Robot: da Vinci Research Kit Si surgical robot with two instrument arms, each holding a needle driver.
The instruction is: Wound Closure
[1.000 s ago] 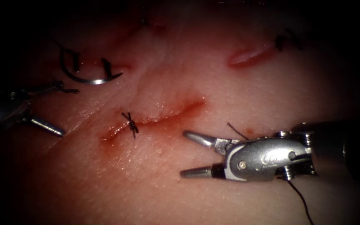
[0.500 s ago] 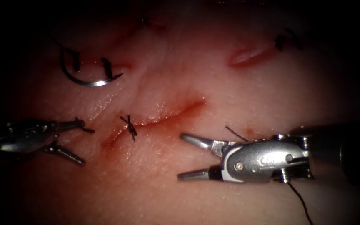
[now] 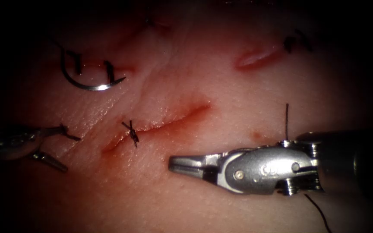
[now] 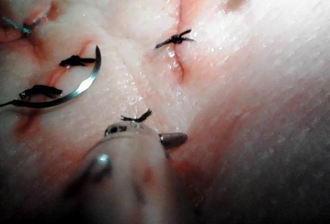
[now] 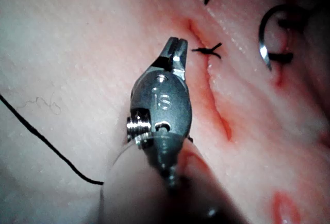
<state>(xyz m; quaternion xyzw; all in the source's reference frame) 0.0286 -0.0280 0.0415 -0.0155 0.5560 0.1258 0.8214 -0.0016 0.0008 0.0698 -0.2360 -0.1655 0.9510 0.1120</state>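
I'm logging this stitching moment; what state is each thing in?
Left arm's silver claw: open, holding nothing, black thread scrap at one tip.
Right arm's silver claw: shut, empty.
Red cut: one stitch placed, rest unclosed.
Black knotted stitch: tied, ends short.
Curved steel needle: unheld, lying on pale tissue left of the cut.

The endoscope looked down from above and in front. Both wrist cameras faced along their shafts, very close. All three shared the short black knotted stitch [image 3: 131,132] [image 4: 175,39] [image 5: 207,51] across the reddened cut [image 3: 169,121].
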